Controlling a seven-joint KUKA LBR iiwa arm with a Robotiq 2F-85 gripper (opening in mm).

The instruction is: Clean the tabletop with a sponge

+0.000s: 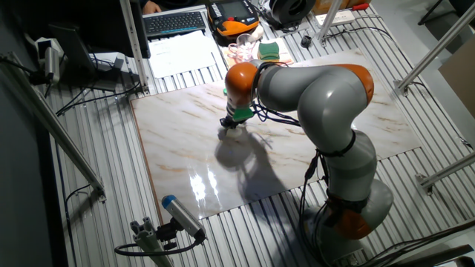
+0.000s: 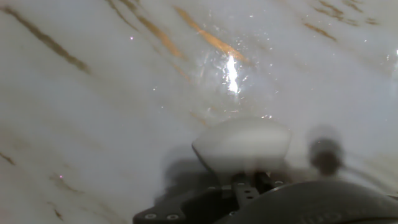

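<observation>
The marble tabletop (image 1: 178,148) lies flat on the ribbed metal bench and fills the hand view (image 2: 93,112). My gripper (image 1: 228,124) points down over the slab's middle, close to the surface. In the hand view a cream-white sponge (image 2: 242,146) sits at the gripper's tip (image 2: 244,177), pressed near the glossy slab. The fingers are blurred and mostly hidden behind the sponge. The gripper appears shut on the sponge. A bright light glare (image 2: 231,73) reflects on the slab ahead of it.
A green-and-yellow sponge (image 1: 269,50) lies at the slab's far edge beside a clear object (image 1: 240,52). A keyboard (image 1: 175,22) and paper (image 1: 182,52) sit behind. A blue-tipped camera-like device is mounted on a post off the near corner. Metal frame bars (image 1: 59,141) cross the left side.
</observation>
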